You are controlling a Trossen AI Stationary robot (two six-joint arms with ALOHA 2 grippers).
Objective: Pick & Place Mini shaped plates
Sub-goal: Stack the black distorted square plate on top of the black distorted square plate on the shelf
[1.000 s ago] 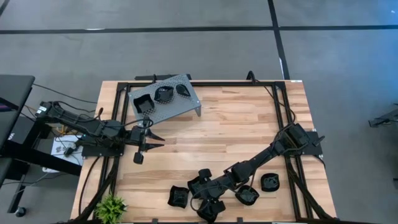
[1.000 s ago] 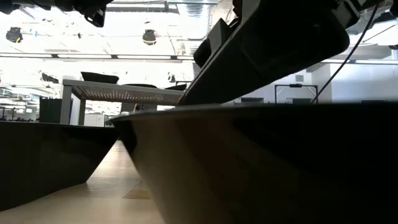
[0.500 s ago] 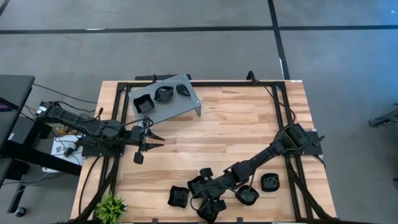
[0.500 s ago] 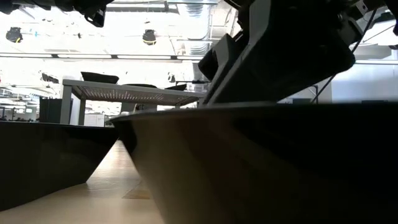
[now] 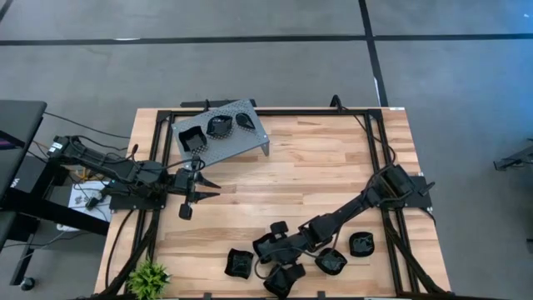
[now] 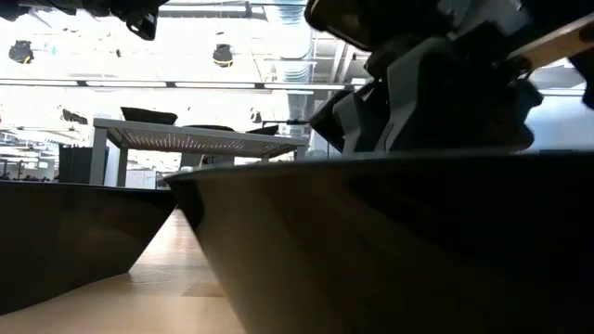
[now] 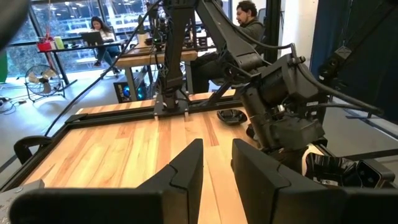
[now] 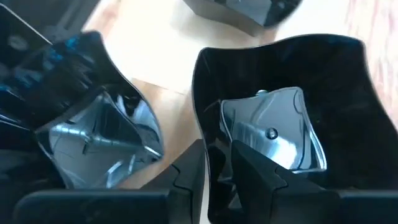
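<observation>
Glossy black mini plates lie near the table's near edge (image 5: 239, 262) (image 5: 331, 261) (image 5: 361, 243). Three more rest on the grey perforated tray (image 5: 241, 143) at the far left. My right gripper (image 5: 268, 250) reaches into the near cluster and is still part open around the wall of a square-ish plate (image 8: 280, 93). A second plate (image 8: 93, 137) sits beside it on the wood. My left gripper (image 5: 208, 188) hovers at the left side of the table, slightly open and holding nothing (image 7: 217, 162). My right gripper (image 8: 217, 168) is about to close on the square-ish plate's side wall (image 8: 208, 146). One finger (image 8: 255, 171) is inside the dish and the other (image 8: 186, 177) is outside, the wall between them, not yet pinched. The fingers slant down from the table's right. The plate is not yet lifted.
One plate (image 6: 371, 250) sits right in front of the low camera and blocks most of that view. Black frame rails border the table. A small green plant (image 5: 148, 275) stands at the near left corner. Bare wood lies between the tray and the plate cluster. People sit at desks beyond the table.
My right gripper has come down and tipped above the near cluster of plates, shifting slightly toward the far edge. The plate in front of the low camera has stayed where it was. My left arm has kept still.
</observation>
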